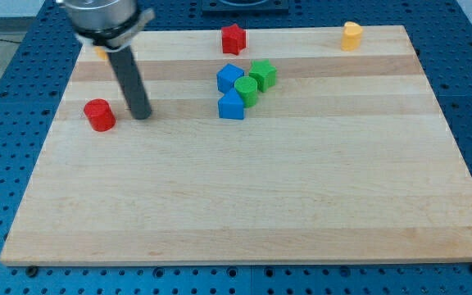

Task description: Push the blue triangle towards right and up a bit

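Note:
The blue triangle (231, 106) lies a little above the board's middle, just below a green round block (247, 91). A blue cube (229, 78) sits above it, touching the green round block, and a green star-like block (263, 74) is to their right. My tip (142, 115) rests on the board well to the left of the blue triangle, just right of a red cylinder (100, 115). The rod rises up and to the left out of the view.
A red star-like block (233, 38) stands near the top edge at the middle. A yellow block (351, 36) stands at the top right. Another yellow block (101, 53) is mostly hidden behind the rod at the top left. The wooden board (244, 205) lies on a blue perforated table.

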